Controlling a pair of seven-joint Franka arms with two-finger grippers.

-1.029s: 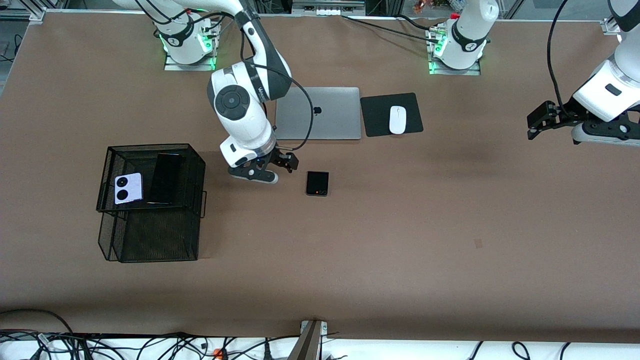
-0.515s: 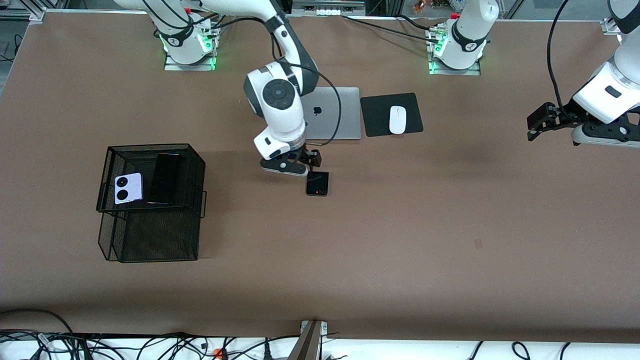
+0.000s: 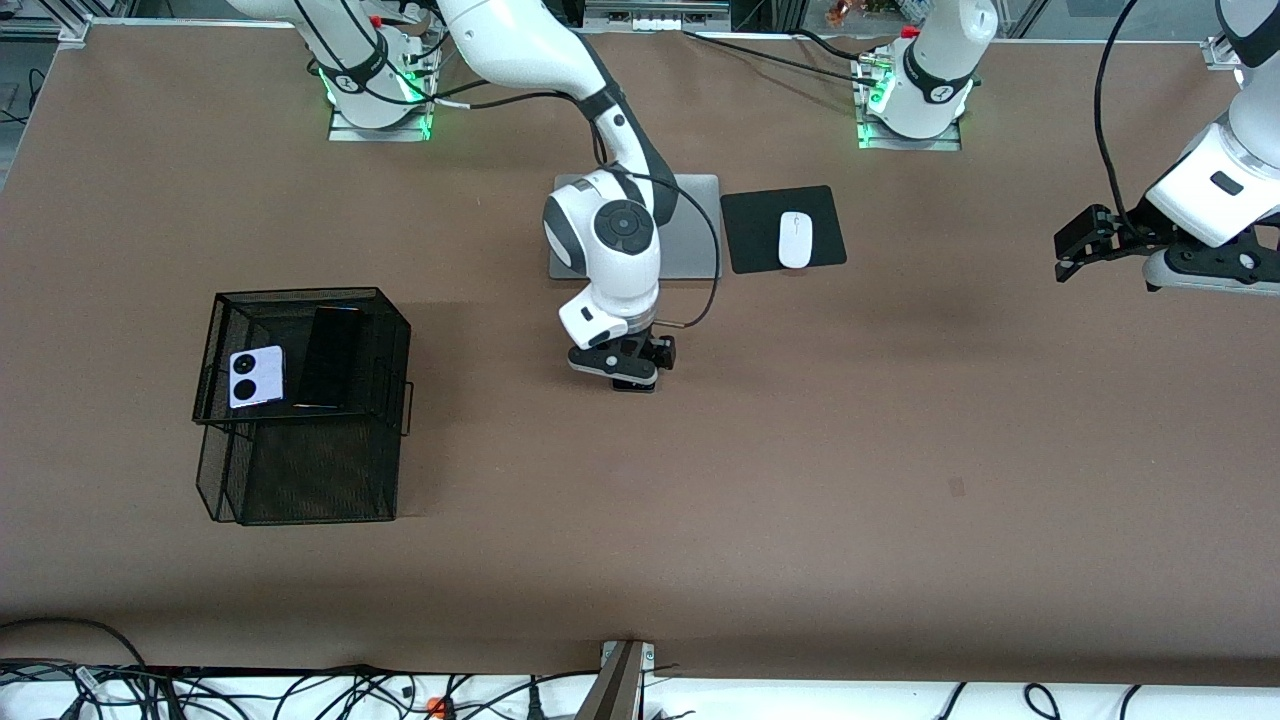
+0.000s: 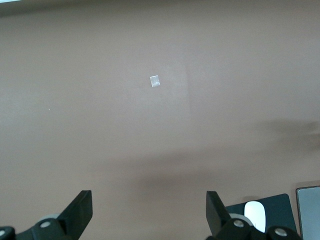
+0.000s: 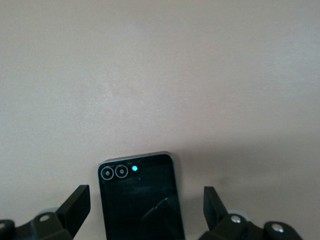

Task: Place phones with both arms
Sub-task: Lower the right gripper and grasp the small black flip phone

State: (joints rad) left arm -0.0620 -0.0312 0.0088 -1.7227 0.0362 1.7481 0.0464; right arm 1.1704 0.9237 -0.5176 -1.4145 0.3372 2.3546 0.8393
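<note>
Front view: nearest my camera, toward the right arm's end of the surface (image 3: 800, 480), stands the black mesh basket (image 3: 300, 470). In its upper tray I see the lavender-white phone (image 3: 257, 376) lying flat beside the long slim black phone (image 3: 332, 357), whose long axis runs roughly toward and away from my camera.

Farther off, mid-surface, the right pincer (image 3: 628, 372) has travelled from near the laptop and now hangs directly over the small black phone (image 5: 141, 197), covering nearly all of it in this view. The right wrist view shows its fingers (image 5: 75, 207) spread wide on either side of the phone, apart from it; the phone lies flat, its camera-ring end pointing away from the wrist.

Farthest, the grey laptop (image 3: 690, 230) and the white mouse (image 3: 795, 239) on its black pad (image 3: 760, 230).

The left pincer (image 3: 1080, 240) waits unchanged, released, over the left arm's end.
</note>
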